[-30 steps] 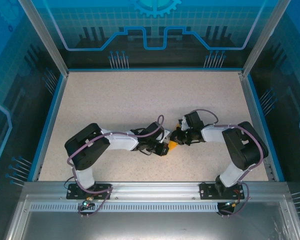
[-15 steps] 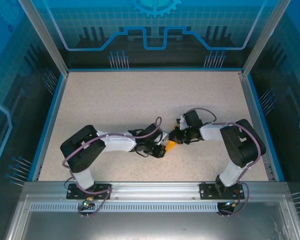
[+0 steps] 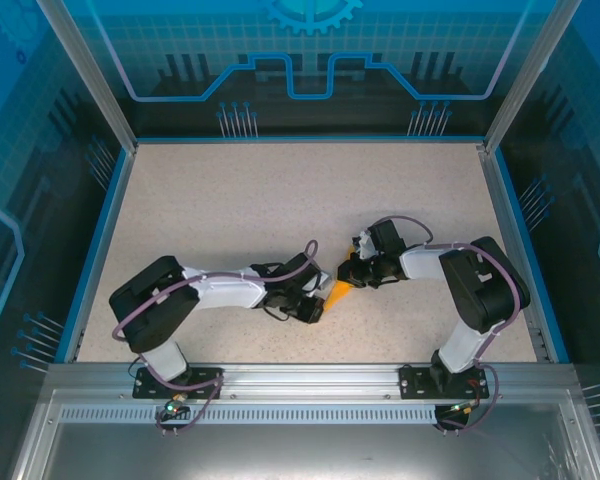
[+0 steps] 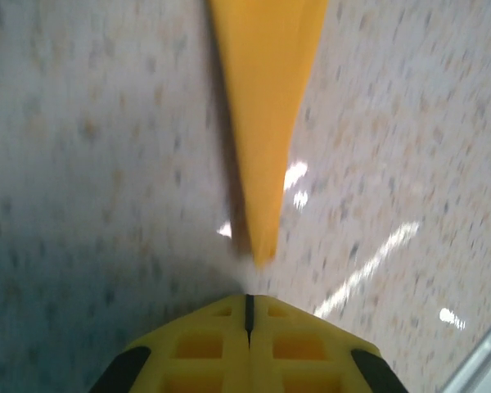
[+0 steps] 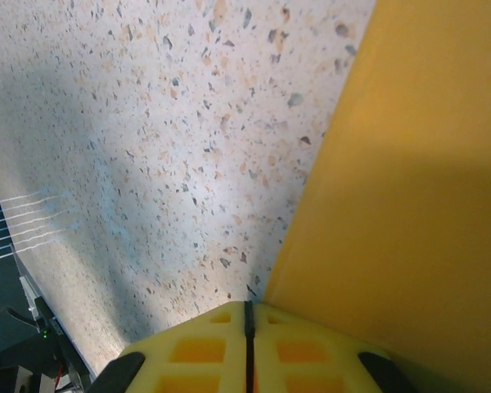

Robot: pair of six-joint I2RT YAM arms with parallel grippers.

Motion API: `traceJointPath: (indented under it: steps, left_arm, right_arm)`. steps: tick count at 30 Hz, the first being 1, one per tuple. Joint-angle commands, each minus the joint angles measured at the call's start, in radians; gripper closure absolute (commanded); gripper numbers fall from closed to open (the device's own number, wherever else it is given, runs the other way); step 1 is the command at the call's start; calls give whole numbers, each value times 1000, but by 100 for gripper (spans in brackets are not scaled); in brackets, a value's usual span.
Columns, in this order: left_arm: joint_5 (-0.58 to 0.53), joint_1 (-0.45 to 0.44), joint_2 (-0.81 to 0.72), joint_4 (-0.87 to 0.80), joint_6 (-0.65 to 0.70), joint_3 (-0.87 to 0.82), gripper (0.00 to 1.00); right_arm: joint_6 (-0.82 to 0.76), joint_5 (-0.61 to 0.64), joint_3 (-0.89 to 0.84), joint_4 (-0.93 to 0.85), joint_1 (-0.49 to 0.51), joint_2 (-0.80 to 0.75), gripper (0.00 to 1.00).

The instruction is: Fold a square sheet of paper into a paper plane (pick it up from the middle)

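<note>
The paper plane is a slim orange-yellow dart lying flat on the speckled table, between the two grippers. In the left wrist view its sharp tip points at my left gripper, which is shut, holds nothing and sits a short gap away from the tip. From above, the left gripper is at the dart's near-left end. My right gripper is at the far-right end. Its jaws are shut, with the tip down at the edge of the broad orange paper; one finger overlaps that edge.
The speckled table is bounded by a blue rim and transparent walls. Both arms lie low across the near middle, with their bases on the metal rail at the front.
My left gripper has slid toward the near left along the paper and come off its tip, so more of the orange dart is exposed. The right gripper has barely moved.
</note>
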Motion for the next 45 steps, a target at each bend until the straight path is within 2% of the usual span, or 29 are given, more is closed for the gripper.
traceJointPath:
  steps: [1,9,16,23,31,36,40,45]
  left_arm:
    - [39,-12,-43,-149,-17,14,100]
    - [43,-2,-81,-98,-26,128,100]
    - [70,10,55,-20,-24,173,100]
    - [77,13,130,3,-21,155,100]
    - [102,25,134,32,-30,89,100]
    - [124,25,88,19,-39,111,100]
    - [95,25,29,-29,-29,178,100]
    - [41,35,4,-89,-3,254,91]
  right_arm:
    - [-38,210,-51,-43,-14,94,92]
    - [-41,199,-55,-37,-14,93,92]
    - [-48,183,-54,-33,-14,83,92]
    - [-60,173,-47,-44,-19,72,92]
    - [-89,158,-20,-92,-24,32,91]
    - [-104,120,7,-131,-26,-15,86]
    - [-102,85,23,-158,-32,-81,81]
    - [-121,65,37,-231,-56,-201,72]
